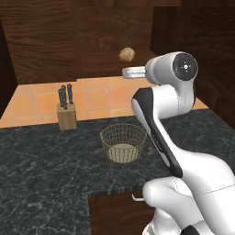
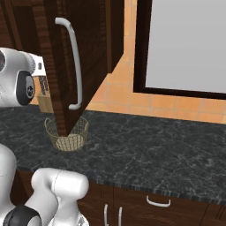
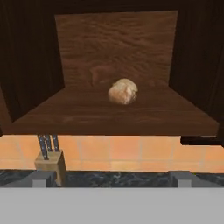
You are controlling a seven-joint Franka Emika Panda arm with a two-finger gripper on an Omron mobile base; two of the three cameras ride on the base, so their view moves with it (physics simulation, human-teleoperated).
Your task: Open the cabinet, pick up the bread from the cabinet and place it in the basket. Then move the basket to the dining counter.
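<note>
The cabinet [image 3: 116,43] stands open, its dark wood door [image 2: 90,53] with the long silver handle [image 2: 75,62] swung out over the counter. On the cabinet's shelf lies the bread [image 3: 123,91], a small golden-brown roll, also visible as the bread [image 1: 127,54]. My gripper [image 3: 113,178] is open and empty, facing the shelf from a short way in front of and below the roll. The wire basket [image 1: 123,142] sits empty on the black counter below; the open door partly covers the basket [image 2: 67,136]. The dining counter is out of view.
A knife block [image 1: 67,110] stands on the black marbled counter [image 1: 46,156], left of the basket, against the orange tiled wall. Low drawers with short handles [image 2: 157,202] run under the counter. A large pale framed panel [image 2: 185,44] is at the right.
</note>
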